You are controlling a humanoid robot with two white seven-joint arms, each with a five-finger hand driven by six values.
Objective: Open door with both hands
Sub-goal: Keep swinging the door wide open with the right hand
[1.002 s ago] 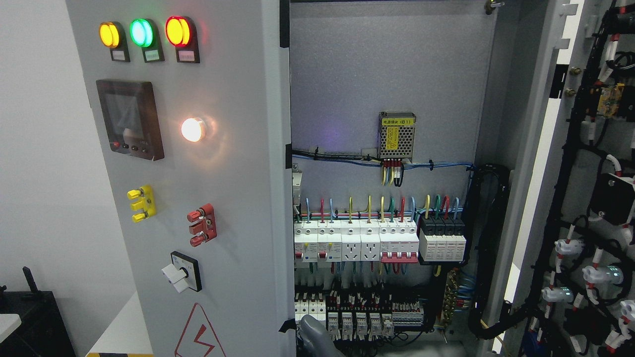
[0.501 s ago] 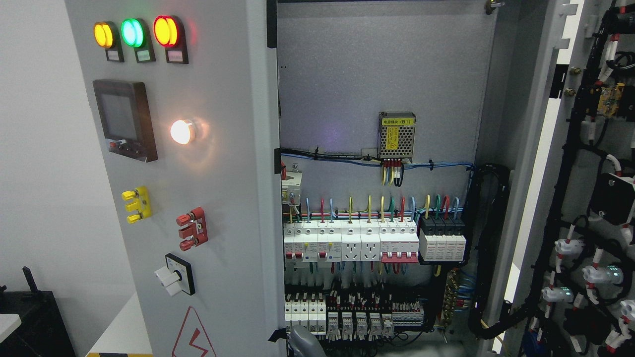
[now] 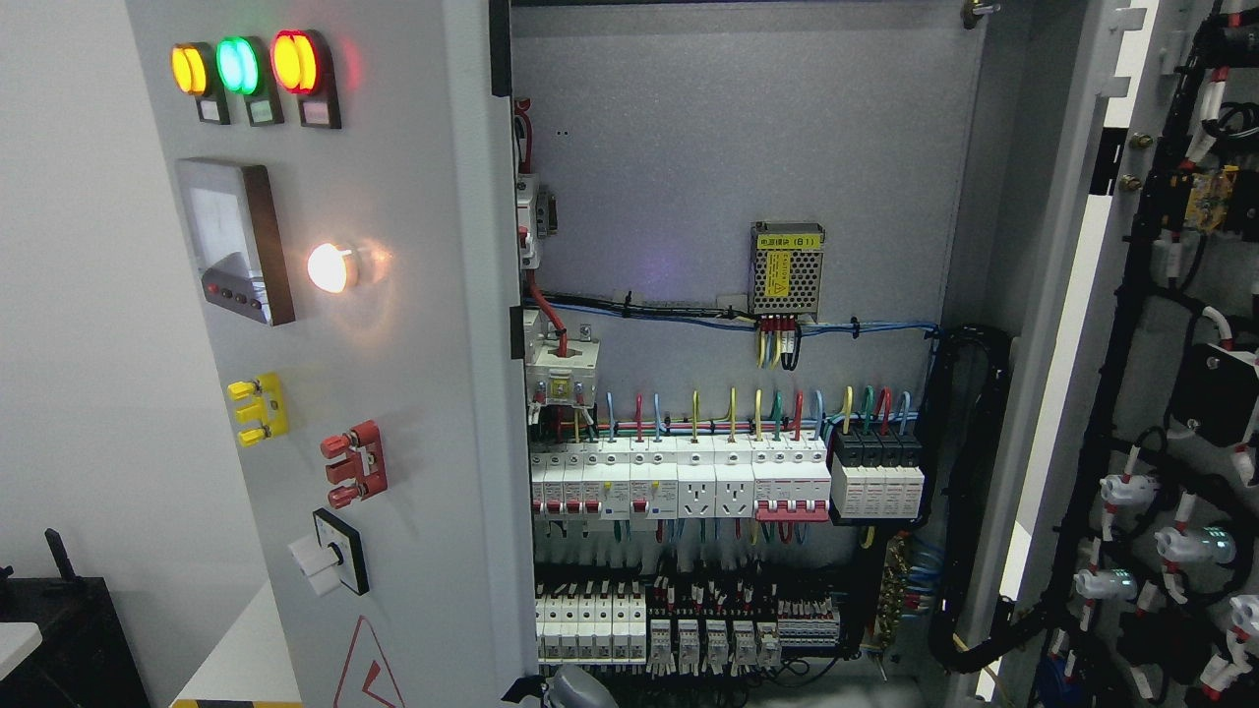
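Hand (image 3: 575, 686) — only a grey sliver at the bottom edge, grip unreadable — beside the left door (image 3: 413, 393).

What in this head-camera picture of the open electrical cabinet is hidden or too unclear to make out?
- A grey rounded shape at the bottom edge beside the left door: cut off by the frame; possibly a robot hand, side and fingers unknowable.
- The other hand: not in view.
- Labels under the three indicator lights: too small to read.
- Cabinet parts behind the left door: covered by it.
- Right door's wiring: cut off by the right edge.
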